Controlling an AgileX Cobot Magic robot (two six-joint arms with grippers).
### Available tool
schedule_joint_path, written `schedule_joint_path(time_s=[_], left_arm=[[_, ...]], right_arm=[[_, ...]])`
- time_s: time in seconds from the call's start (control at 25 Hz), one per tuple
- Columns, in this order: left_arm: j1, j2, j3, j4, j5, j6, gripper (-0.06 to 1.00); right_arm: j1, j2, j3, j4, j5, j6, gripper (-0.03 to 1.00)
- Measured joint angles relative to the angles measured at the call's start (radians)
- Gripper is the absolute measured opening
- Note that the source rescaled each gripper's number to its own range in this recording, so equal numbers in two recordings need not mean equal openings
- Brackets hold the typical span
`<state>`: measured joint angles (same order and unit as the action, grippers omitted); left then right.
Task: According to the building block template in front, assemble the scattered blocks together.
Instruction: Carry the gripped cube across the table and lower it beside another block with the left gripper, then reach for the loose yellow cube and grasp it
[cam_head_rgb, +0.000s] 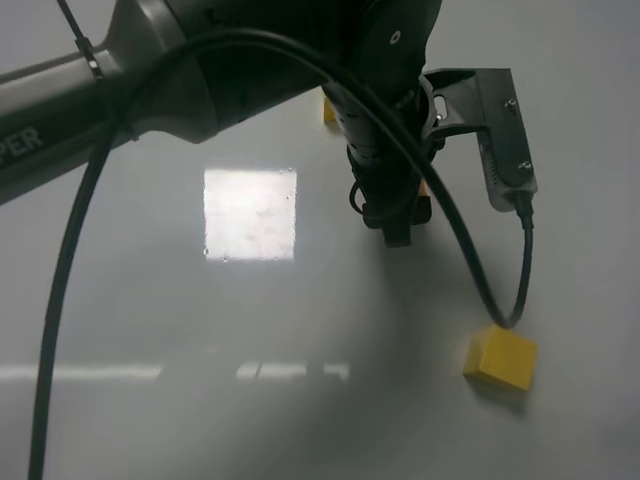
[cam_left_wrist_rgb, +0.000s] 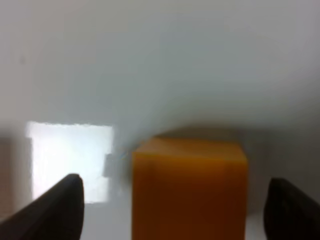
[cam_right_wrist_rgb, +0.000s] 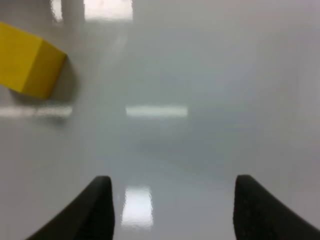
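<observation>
While the left hand (cam_left_wrist_rgb: 173, 181) stands wide open astride the orange cube (cam_left_wrist_rgb: 190, 190), touching neither side, the right hand (cam_right_wrist_rgb: 172, 182) gapes empty, the yellow cube (cam_right_wrist_rgb: 30, 60) lying skewed on the worktop (cam_head_rgb: 250, 330) beyond it. Only the high view shows the template (cam_head_rgb: 329, 110): a yellow sliver behind the arm (cam_head_rgb: 150, 80), its long axis hidden.

The high camera looks steeply down on the table (cam_head_rgb: 250, 330) from above my left arm (cam_head_rgb: 120, 90), so near that the arm blocks the far left of the scene; the yellow cube (cam_head_rgb: 500, 357) lies at the near right. My left wrist camera faces forward and down between my left fingertips (cam_left_wrist_rgb: 55, 210), very close to the orange cube (cam_left_wrist_rgb: 190, 190); my right wrist camera looks low across the table past my right fingertips (cam_right_wrist_rgb: 95, 210), sharing that yellow cube (cam_right_wrist_rgb: 30, 60) with the high view.
</observation>
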<state>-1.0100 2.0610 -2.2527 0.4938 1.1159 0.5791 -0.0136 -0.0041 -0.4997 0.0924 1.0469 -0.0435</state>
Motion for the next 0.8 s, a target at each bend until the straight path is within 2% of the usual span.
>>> schedule_joint_path(time_s=[0.24,0.4,0.48,0.6,0.8], left_arm=[[-0.053,-0.081,-0.052,-0.01,0.058,-0.007,1.0],[-0.042,-0.123,-0.057,-0.025,0.091,-0.033,1.0],[0.0,-0.13,-0.057,-0.054,0.091,-0.062,1.0],[0.095,-0.146,-0.04,-0.144,0.052,-0.139,1.0],[0.252,-0.239,0.073,-0.174,0.023,-0.236,0.99]], right_arm=[[0.0,0.0,0.0,0.0,0.0,0.0,0.35],[0.0,0.0,0.0,0.0,0.0,0.0,0.35],[0.0,0.0,0.0,0.0,0.0,0.0,0.35],[0.0,0.0,0.0,0.0,0.0,0.0,0.35],[0.0,0.0,0.0,0.0,0.0,0.0,0.35]])
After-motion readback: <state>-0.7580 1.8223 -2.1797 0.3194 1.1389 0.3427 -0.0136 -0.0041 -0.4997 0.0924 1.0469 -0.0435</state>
